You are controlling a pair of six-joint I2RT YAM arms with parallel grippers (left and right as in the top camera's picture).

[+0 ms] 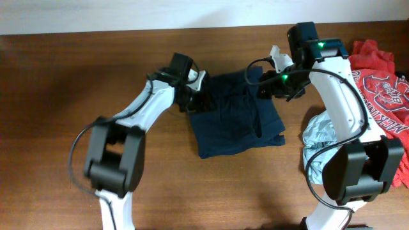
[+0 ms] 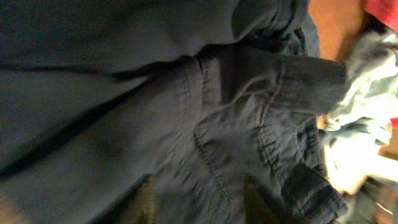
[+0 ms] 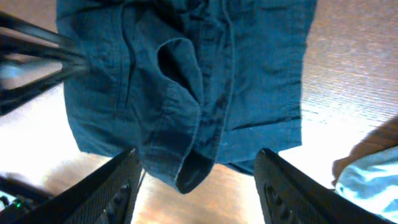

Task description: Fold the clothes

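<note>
The left gripper [image 1: 193, 96] is placed at the left edge of the navy shorts [image 1: 233, 118]; its jaws are parted. The right gripper [image 3: 199, 186] is held open, a folded hem seen between its fingers [image 3: 121, 190], nothing clamped.

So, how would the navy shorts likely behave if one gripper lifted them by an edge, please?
The navy shorts would probably droop and unfold, since they lie in soft, creased layers. Pushed, they would likely bunch rather than slide; the cloth already ridges near the hem. The stitched seams suggest fairly heavy fabric.
</note>
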